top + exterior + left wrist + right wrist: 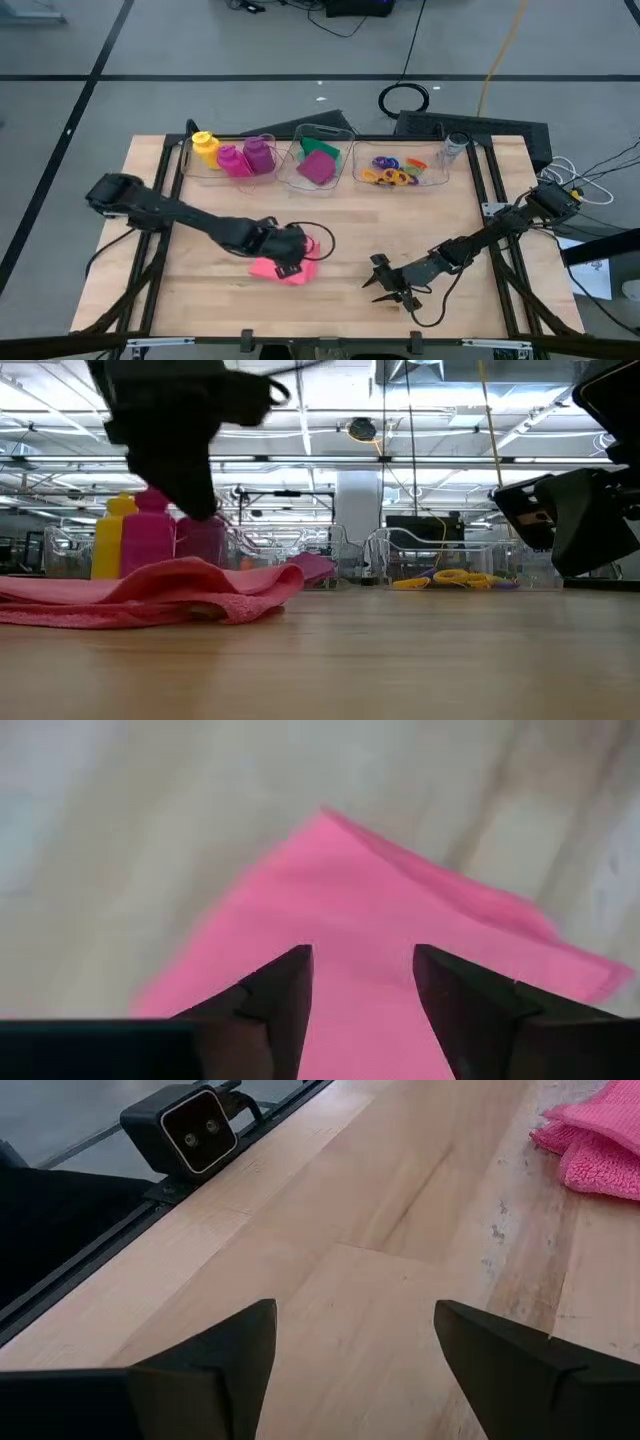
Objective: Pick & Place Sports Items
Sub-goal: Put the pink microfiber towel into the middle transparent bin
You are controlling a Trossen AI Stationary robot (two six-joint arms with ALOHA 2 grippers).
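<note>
Looking down at an angle in the high view: wooden table point(330, 235) with three clear plastic bins along the far edge. Left bin point(215, 170) holds a small yellow bottle point(205, 146), a magenta bottle point(231, 159) and a purple bottle point(259, 155). Middle bin point(300, 175) holds a soft green cloth point(322, 149) and a magenta cloth point(316, 168). Right bin point(440, 172) holds small rings point(392, 171), orange, yellow, purple and blue. Soft pink cloth point(277, 267) lies flat on the table near the front, left of centre. Left gripper point(296, 254) sits directly over the pink cloth, covering part of it. Right gripper point(388, 287) hangs over bare wood near the front, well apart from the cloth.

Low view: pink cloth point(150, 592) lies rumpled on the tabletop; left gripper point(190, 485) is above it, contact not resolvable. Bottles stand behind. Right arm point(575, 520) shows at the side.

Left wrist view: left gripper point(362, 982) has fingers point(285, 990) partly spread, a gap between them, nothing clamped; pink cloth point(400, 920) fills the space just beyond and under the tips.

Right wrist view: right gripper point(355, 1342) fingers stand wide apart and empty over bare wood. Pink cloth point(595, 1140) lies off at the edge. A small black camera point(185, 1125) sits at the table's rim.
</note>
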